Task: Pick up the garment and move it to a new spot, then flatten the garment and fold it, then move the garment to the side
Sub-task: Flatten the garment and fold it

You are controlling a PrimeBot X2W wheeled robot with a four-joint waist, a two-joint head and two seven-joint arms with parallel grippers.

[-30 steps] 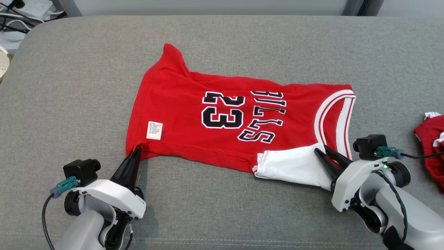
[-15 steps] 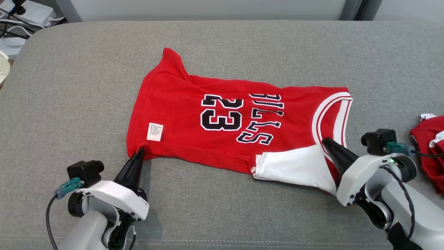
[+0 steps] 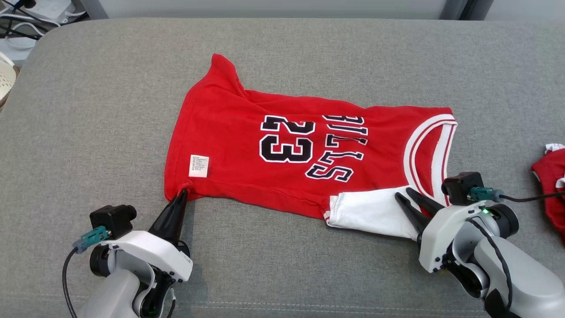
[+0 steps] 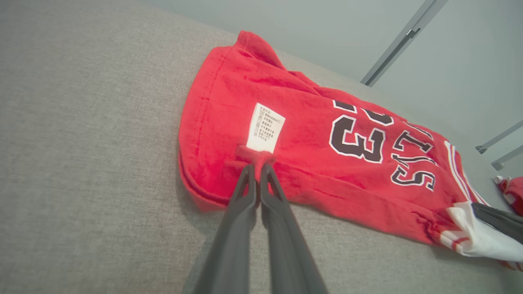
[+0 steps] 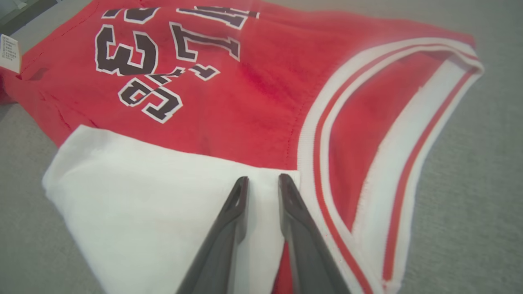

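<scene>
Your red jersey [image 3: 282,145] is lying spread out around the middle of the grey cushion [image 3: 88,110], number side up, collar toward the cushion's right end. The left gripper [image 3: 183,193] is at the cushion's near-left with its fingers pinched tight on the hem corner. At the near-right, the right gripper [image 3: 402,193] has its fingers parted, tips over the white sleeve [image 3: 371,212], gripping nothing. Another red garment [image 3: 549,181] sits at the cushion's right edge.

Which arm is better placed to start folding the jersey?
Left, probably: the left gripper is shut on a hem corner of the jersey, while the right gripper stands open over the white sleeve.
</scene>
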